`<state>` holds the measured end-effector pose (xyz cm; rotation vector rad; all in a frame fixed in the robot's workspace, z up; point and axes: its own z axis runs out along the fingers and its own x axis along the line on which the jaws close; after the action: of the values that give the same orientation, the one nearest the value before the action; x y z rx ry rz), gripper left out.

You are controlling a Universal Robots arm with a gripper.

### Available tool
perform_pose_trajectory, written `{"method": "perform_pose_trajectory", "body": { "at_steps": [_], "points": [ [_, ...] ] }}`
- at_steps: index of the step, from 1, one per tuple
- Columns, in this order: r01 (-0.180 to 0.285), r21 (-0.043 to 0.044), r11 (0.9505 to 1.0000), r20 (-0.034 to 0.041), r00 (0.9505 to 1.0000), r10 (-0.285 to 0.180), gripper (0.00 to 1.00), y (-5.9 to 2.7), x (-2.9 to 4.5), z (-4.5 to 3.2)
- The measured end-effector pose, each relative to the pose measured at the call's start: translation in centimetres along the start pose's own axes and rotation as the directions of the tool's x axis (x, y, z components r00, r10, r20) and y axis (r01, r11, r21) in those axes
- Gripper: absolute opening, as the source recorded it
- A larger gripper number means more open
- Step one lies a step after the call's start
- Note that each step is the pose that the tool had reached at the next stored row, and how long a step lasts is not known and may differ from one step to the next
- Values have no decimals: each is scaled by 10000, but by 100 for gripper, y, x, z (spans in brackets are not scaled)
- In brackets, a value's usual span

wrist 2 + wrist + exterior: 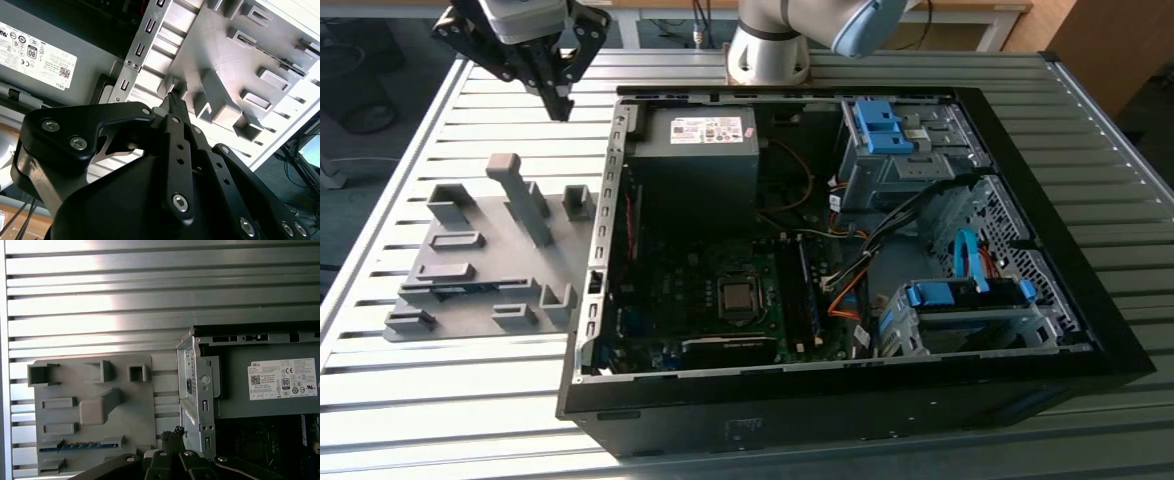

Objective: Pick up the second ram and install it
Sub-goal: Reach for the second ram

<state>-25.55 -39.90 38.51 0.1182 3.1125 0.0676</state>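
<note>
While its jaws are pressed tip to tip with nothing between them, the gripper [173, 100] hangs in the air above the slatted metal counter [427, 400]. In the exterior view it sits past the far end of the grey fixture tray [507, 275], near the far corner of the open computer case [854, 400], and touches neither. In both wrist views the tips line up over the strip of counter between the tray and the case's metal side wall.

The second ram [80, 445] appears to stand on edge in a long slot of the tray. In the first wrist view it shows only as a thin dark strip with bluish marks, well apart from the gripper. The tray lies flat on the counter just beside the case, on the exterior view's left, and its blocks stand upright.

Inside the case, the power supply [694, 160] fills the far corner nearest the gripper. The motherboard [707, 300] lies on the case floor on the exterior camera's side of it.
</note>
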Motion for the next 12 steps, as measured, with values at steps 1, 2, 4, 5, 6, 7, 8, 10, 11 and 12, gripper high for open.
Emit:
{"method": "perform_pose_trajectory", "body": {
  "at_steps": [1,2,4,5,6,7,8,10,11,12],
  "points": [
    [1,0,10000,0,10000,-1,11,-1,8,0],
    [1,0,10000,1,10000,-1,11,-1,15,0],
    [1,0,10000,1,10000,-1,11,-2,30,1],
    [1,0,10000,1,10000,-1,11,-2,35,1],
    [2,0,10000,1,10000,-2,11,-3,40,1],
    [1,0,10000,1,10000,-1,11,-3,43,1],
    [2,0,10000,1,10000,-2,11,-3,47,1],
    [1,-1,10000,1,10000,-1,11,-4,55,2],
    [1,-1,10000,1,10000,-1,11,-4,59,2],
    [1,-1,10000,1,10000,-1,11,-5,63,2]
  ]
}}
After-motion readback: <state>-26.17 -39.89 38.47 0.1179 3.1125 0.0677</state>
